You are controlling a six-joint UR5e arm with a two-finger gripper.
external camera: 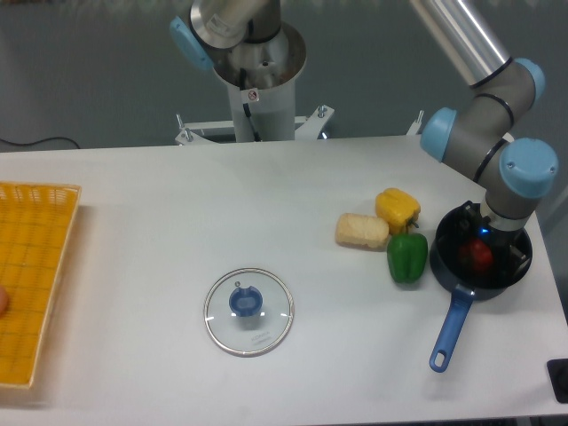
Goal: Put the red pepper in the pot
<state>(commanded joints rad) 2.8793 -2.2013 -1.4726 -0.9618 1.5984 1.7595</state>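
White table: glossy red pepper (pixel 478 256)

A silver-grey tubular metal robot arm (pixel 457 35) runs along the upper right of the frame, its rounded grey joints capped in light blue. At top centre, its polished cylindrical base column (pixel 260 75) carries a small red-and-white sticker.

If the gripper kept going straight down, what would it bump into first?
Probably the red pepper, which sits right under the gripper inside the pot. Below that is the pot's bottom. Depth is hard to judge from this one view.
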